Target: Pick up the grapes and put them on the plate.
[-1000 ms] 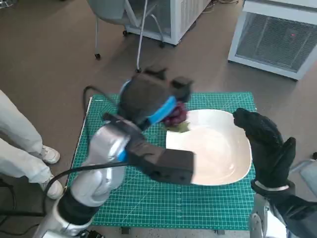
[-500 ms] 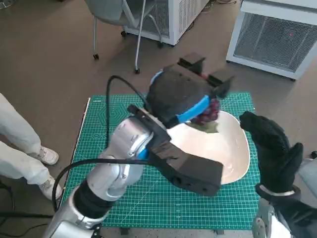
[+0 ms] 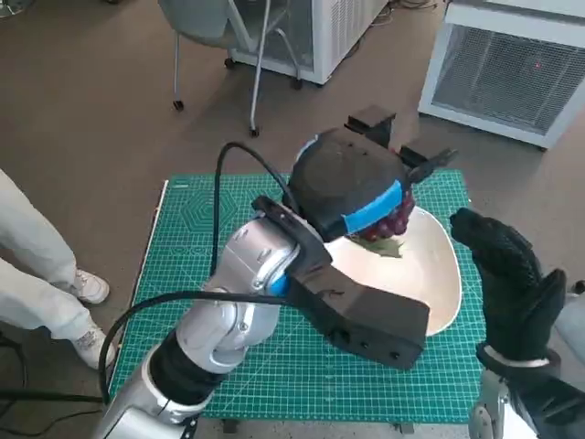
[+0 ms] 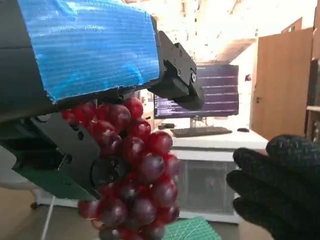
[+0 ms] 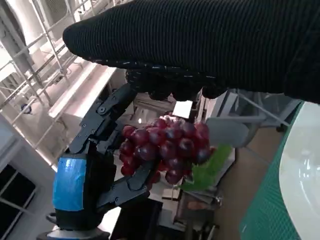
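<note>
My left hand (image 3: 352, 187) holds a bunch of dark red grapes (image 3: 393, 218) with a green leaf (image 3: 379, 245) above the far part of the white plate (image 3: 430, 274). The grapes (image 4: 135, 170) hang from the black fingers (image 4: 175, 85) in the left wrist view, and the right wrist view shows the bunch (image 5: 165, 147) held by the blue-taped hand (image 5: 95, 175). My gloved right hand (image 3: 507, 279) stands upright beside the plate's right rim, fingers apart, holding nothing.
The plate sits on a green cutting mat (image 3: 192, 265) covering the small table. A person's legs and shoes (image 3: 55, 274) are at the left. A chair (image 3: 228, 37) and white cabinets (image 3: 512, 64) stand beyond the table.
My left hand has carried the grapes rightward, from the plate's far-left rim to over its far part. The right hand has shifted slightly right.
</note>
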